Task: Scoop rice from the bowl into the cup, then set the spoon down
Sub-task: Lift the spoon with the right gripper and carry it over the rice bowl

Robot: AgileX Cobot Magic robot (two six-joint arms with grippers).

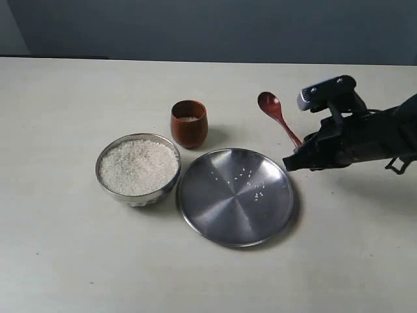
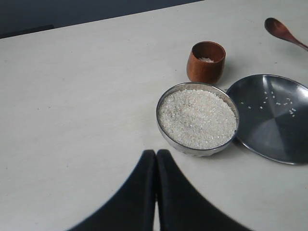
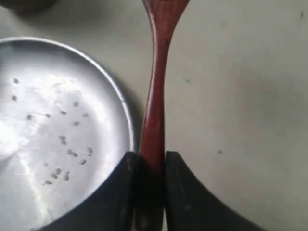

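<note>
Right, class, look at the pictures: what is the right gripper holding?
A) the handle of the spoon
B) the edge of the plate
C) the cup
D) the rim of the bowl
A: in the right wrist view the right gripper is closed on the handle of the spoon, just beside the plate and not touching it.

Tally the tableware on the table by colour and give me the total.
Shiny steel: 2, the bowl and the plate
Reddish-brown: 2, the cup and the spoon
Total: 4
</note>
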